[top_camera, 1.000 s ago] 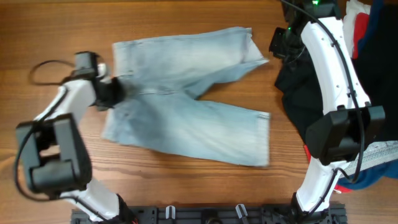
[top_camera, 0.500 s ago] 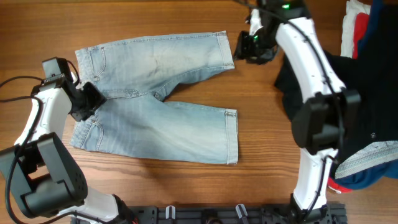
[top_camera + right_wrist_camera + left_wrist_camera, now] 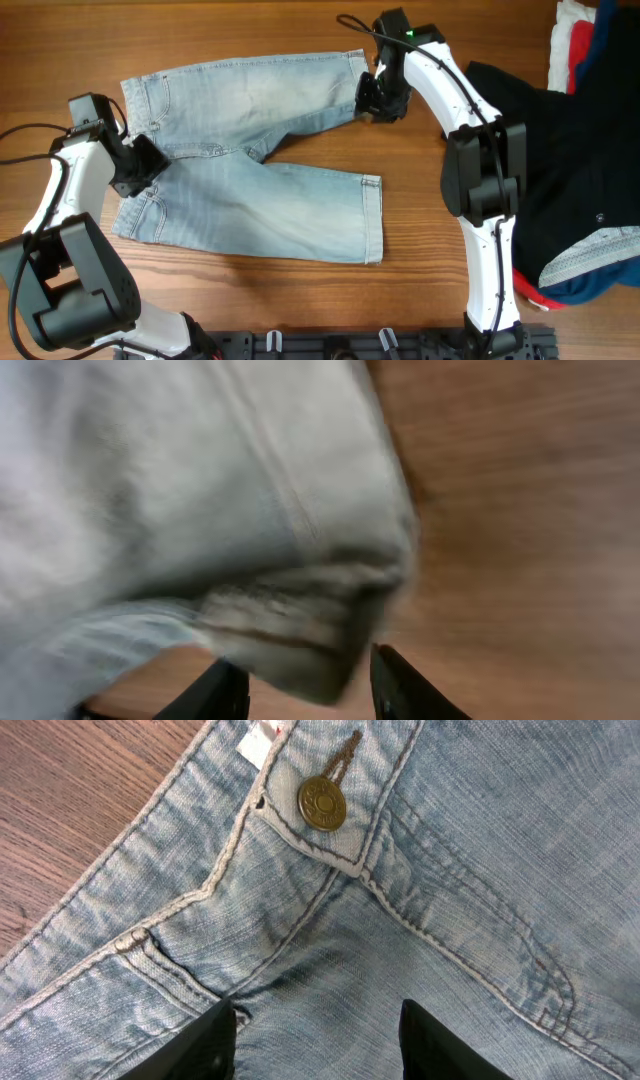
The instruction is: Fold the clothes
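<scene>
The light blue denim jeans (image 3: pixel 250 170) lie spread flat on the wood table, waistband at the left and the two cuffed legs pointing right. My left gripper (image 3: pixel 140 165) hovers over the waistband, just below the brass button (image 3: pixel 322 802). Its jaws stand open (image 3: pixel 318 1040) with flat denim (image 3: pixel 450 870) under the gap. My right gripper (image 3: pixel 372 100) is at the lower corner of the upper leg's cuffed hem (image 3: pixel 300 630). There the jaws (image 3: pixel 310 690) stand apart with the hem corner hanging between the fingertips. That view is blurred.
A black garment (image 3: pixel 570 180) lies at the right, close to the right arm. Red, white and dark blue pieces (image 3: pixel 575 40) sit at the far right edge, with more at the lower right (image 3: pixel 585 270). Bare wood (image 3: pixel 250 30) surrounds the jeans.
The jeans were dragged left and spread out. My left gripper has opened over the waistband. My right gripper let go of the hem, then came back left to its lower corner.
</scene>
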